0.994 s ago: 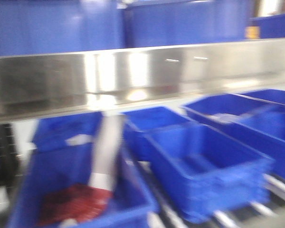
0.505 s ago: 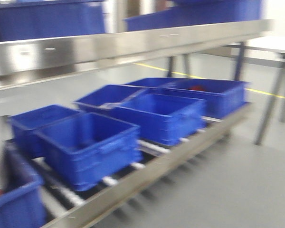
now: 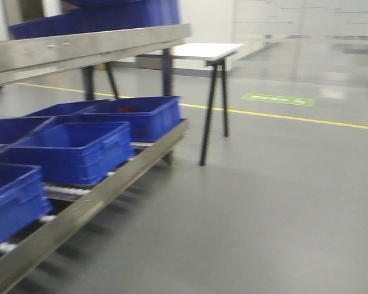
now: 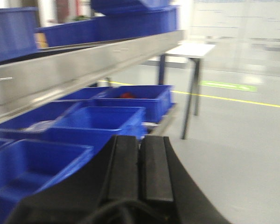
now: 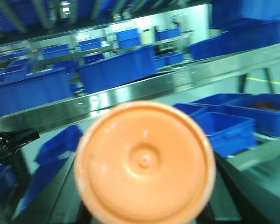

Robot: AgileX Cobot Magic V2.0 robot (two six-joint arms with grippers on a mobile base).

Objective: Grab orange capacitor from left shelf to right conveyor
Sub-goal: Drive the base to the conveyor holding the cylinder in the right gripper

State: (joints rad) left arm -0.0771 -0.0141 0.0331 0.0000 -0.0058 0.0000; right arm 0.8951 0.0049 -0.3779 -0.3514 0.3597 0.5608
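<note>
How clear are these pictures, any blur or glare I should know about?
Front view: motion blur smears the blue bins and the white table. Left wrist view: the left gripper is fairly crisp, while the bins behind it are soft. Right wrist view: the orange capacitor fills the foreground out of focus, there is a greenish tint, and bright glare streaks the steel shelf.

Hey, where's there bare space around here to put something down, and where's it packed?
The white table top, beside the rack, looks bare. The grey floor right of the rack is open. The rack's lower level is crowded with blue bins.
</note>
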